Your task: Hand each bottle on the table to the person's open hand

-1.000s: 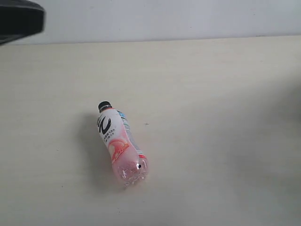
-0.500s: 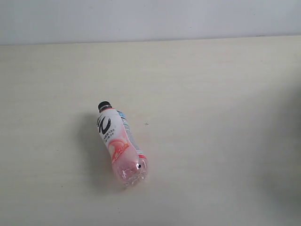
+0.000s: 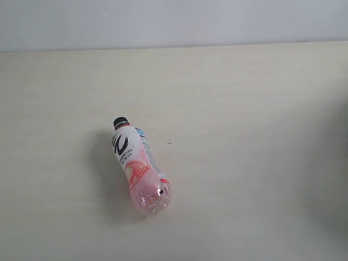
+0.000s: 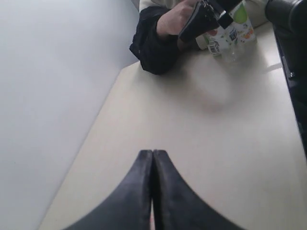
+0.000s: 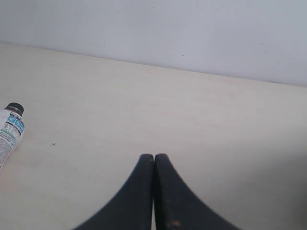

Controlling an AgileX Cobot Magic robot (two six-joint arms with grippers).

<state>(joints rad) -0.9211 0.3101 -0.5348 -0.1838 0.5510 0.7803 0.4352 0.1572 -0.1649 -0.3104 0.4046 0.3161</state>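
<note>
Left and right jaws are pressed together over the table. The pink bottle is cropped in the right wrist view.

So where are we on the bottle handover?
Done, apparently: white-label bottles stand by the person's hand; the count is unclear. In hand: nothing, left gripper and right gripper are both shut and empty. Left: the pink bottle lying on the table, not yet picked up.
</note>
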